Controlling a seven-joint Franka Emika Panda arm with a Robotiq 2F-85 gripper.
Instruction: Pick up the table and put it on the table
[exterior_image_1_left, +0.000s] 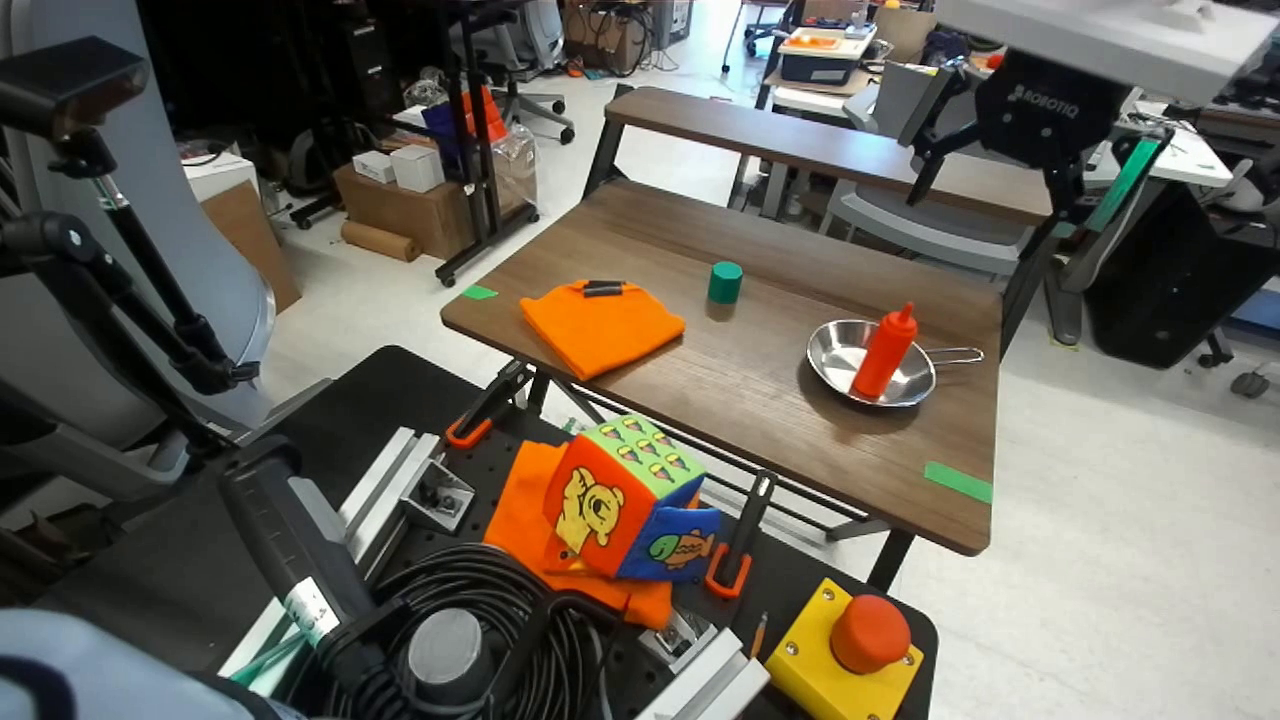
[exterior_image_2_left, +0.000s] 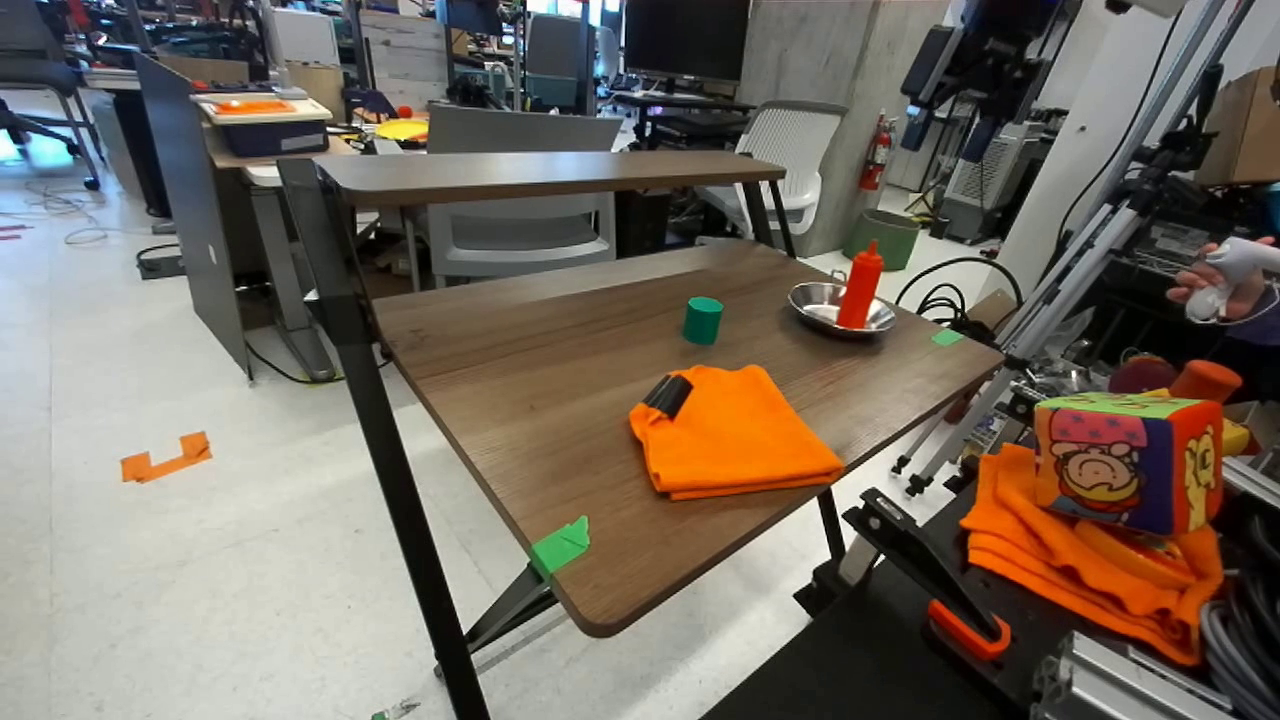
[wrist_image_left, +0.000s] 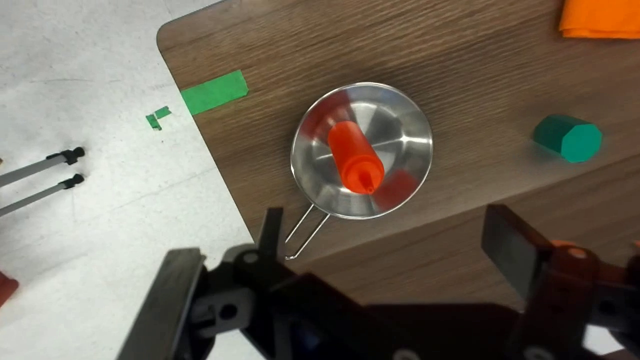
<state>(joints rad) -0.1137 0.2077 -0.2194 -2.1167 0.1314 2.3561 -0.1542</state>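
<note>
The bench (exterior_image_1_left: 742, 375), named in the task as the thing to be picked up, is judged far too big for that; it is taken as the place for setting down, and something on it is likely meant. On it the folded cloth (exterior_image_1_left: 605, 330) is laid flat, well apart from the pan (wrist_image_left: 400, 122), whose thin metal is judged stiff and slick, easily slid or tipped. Inside the pan the bottle (wrist_image_left: 354, 155) is stood roughly upright; by guess, this is the thing to be lifted. Smooth plastic is expected: light if empty, unlikely to be broken, but with walls that could be squeezed in. It is best gripped gently around the body, above the pan's rim and below the tapered tip. The block (exterior_image_1_left: 725, 283) is stood apart from the pan. The fingers (wrist_image_left: 510, 252) are spread wide, with nothing held.
</note>
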